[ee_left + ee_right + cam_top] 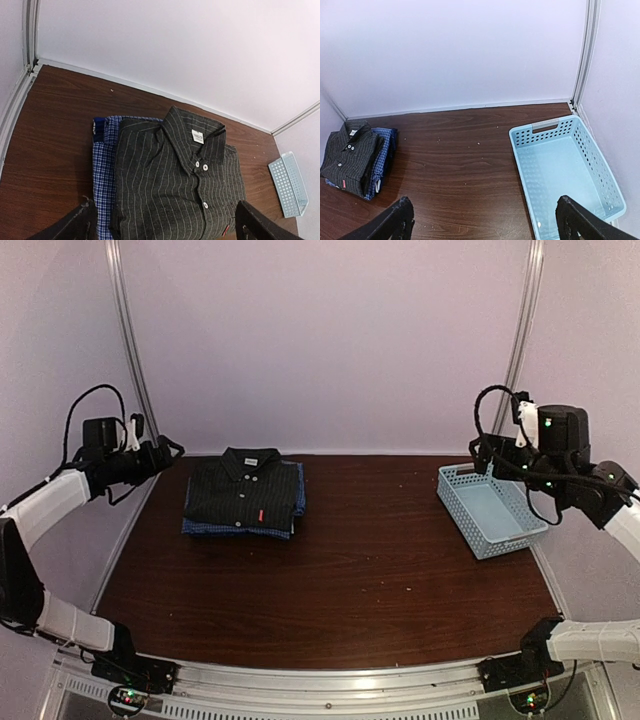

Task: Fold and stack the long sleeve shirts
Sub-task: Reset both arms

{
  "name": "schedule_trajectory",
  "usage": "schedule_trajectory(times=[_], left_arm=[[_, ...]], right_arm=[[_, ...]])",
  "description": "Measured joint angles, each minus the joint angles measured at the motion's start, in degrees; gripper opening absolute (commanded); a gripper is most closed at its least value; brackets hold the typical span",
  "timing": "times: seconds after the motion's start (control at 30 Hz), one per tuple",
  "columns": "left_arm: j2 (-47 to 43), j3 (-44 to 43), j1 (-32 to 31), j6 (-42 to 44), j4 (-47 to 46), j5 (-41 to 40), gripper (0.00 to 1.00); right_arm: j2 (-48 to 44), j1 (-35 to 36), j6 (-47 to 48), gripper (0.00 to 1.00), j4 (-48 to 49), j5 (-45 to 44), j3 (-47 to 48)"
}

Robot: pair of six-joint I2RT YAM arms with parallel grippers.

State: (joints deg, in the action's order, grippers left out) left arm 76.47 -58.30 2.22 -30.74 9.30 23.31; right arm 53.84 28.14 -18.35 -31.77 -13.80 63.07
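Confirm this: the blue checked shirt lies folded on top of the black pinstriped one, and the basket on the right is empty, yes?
Not quite: the black pinstriped shirt lies folded on top of the blue checked shirt, as the left wrist view shows. The basket on the right is empty.

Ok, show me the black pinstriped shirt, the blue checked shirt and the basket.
black pinstriped shirt (170, 190), left wrist view, on its front panel.
blue checked shirt (102, 170), left wrist view, on the edge showing under the black one.
basket (560, 175), right wrist view, on its bare floor.
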Motion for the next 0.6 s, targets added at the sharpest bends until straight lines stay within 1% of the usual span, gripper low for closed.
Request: schedule_trajectory(times=[0.07, 0.17, 0.3, 0.4, 0.5, 0.6], left_arm=[[-3.4, 1.9, 0.4, 1.9, 0.4, 1.1, 0.98], [-10.3, 4.2, -0.8, 5.4, 1.2, 0.5, 0.98], [-21.3, 7.8, -3.4, 10.4, 0.1, -4.0, 0.98], [-27.3, 10.2, -6.4, 13.2, -1.1, -7.8, 0.98], [-30.6, 11.6, -9.7, 15.1, -1.8, -11.8, 0.98], [-31.1, 12.0, -11.7, 16.0, -2.3, -14.5, 0.98]], right_arm=[[-1.6, 0.0, 0.8, 1.0, -0.2, -0.2, -0.1], [-4.1, 0.0, 2.1, 1.0, 0.2, -0.3, -0.9], [-6.1, 0.0, 3.3, 1.0, 0.5, -0.6, -1.7], [-7.3, 0.0, 3.8, 1.0, 1.4, -1.0, -2.7], [-9.0, 0.0, 4.1, 1.0, 2.9, -1.7, -5.4], [-10.0, 0.0, 4.1, 1.0, 3.3, -2.3, -7.3]])
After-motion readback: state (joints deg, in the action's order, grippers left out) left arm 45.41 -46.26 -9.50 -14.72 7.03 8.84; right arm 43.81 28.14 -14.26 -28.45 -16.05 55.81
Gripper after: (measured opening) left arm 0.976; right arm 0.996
